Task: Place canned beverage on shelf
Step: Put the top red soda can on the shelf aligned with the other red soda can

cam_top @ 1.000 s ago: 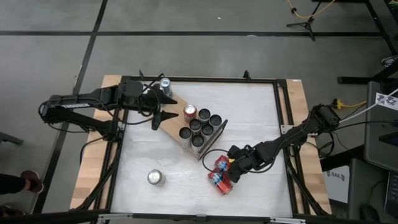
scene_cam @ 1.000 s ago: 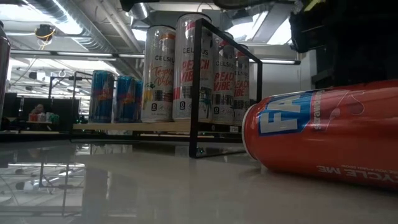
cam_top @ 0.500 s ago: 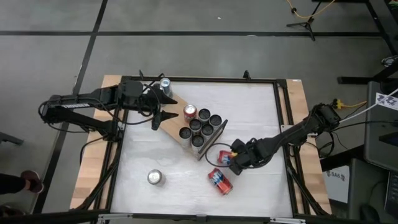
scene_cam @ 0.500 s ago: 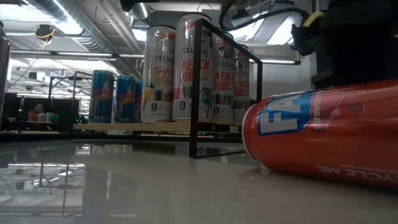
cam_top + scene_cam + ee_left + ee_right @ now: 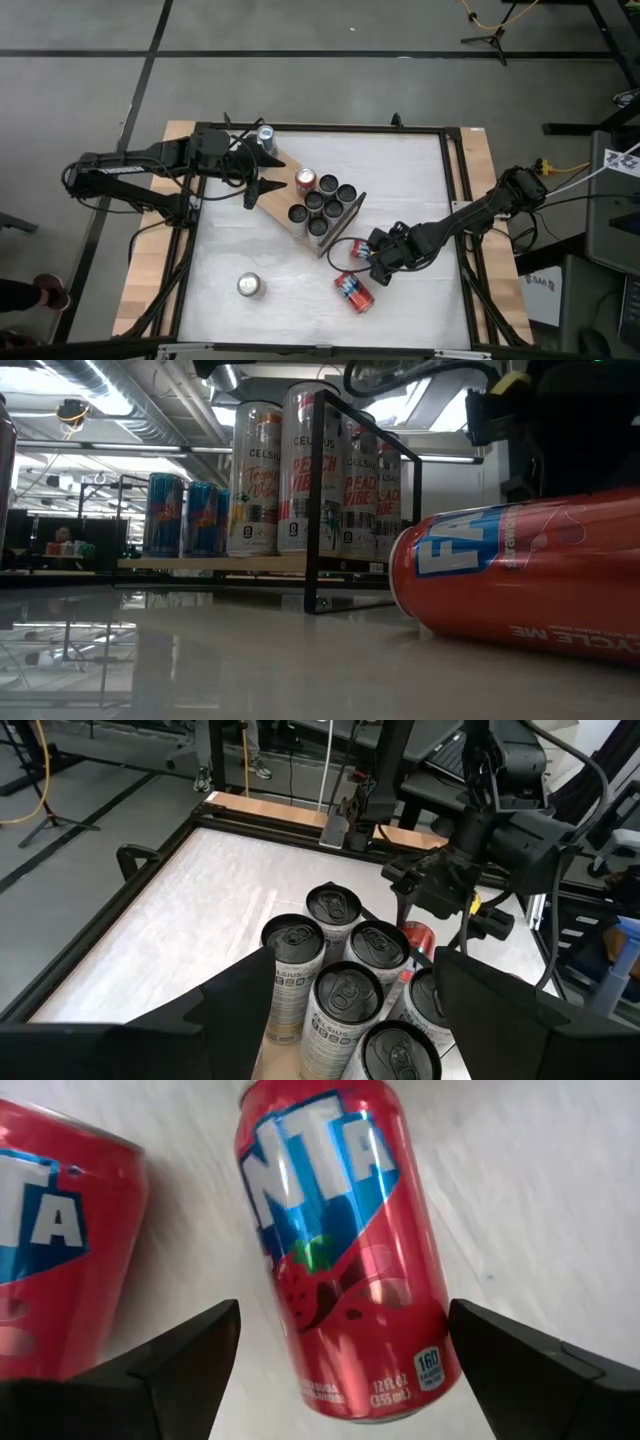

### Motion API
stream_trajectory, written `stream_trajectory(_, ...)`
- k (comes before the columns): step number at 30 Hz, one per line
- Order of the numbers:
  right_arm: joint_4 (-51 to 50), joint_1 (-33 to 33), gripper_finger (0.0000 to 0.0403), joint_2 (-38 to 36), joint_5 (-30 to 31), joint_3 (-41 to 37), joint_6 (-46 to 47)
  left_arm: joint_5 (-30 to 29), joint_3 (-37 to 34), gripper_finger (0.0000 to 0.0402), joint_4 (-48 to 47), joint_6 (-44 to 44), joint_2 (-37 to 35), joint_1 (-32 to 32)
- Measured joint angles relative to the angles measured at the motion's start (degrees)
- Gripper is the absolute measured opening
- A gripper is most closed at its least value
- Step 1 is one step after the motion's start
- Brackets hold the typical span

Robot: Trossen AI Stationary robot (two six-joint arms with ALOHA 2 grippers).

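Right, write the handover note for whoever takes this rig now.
Right hand: open, low over a red can lying on the table; nothing gripped.
Left hand: open, empty, hovering over the shelf.
Done: seven cans upright on the shelf.
Left: two red cans lying on their sides, the second nearer the front edge; a silver can upright front-left; another can at the back edge.

Cans (image 5: 318, 205) stood on the shelf (image 5: 272, 196) mid-tabletop (image 5: 400, 170); two cans (image 5: 354, 290) lay beside my right pincer (image 5: 372, 266).

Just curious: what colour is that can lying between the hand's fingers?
Red, with a blue-and-white logo; the can shows best in the right wrist view.
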Motion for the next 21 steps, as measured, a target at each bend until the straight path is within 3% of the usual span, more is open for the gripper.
stream_trajectory(21, 10.0, 0.0, 0.0353, 0.0, 1.4, -6.9, -3.3, 0.0, 0.0, 0.0266, 0.0, 0.0, 0.0, 0.0)
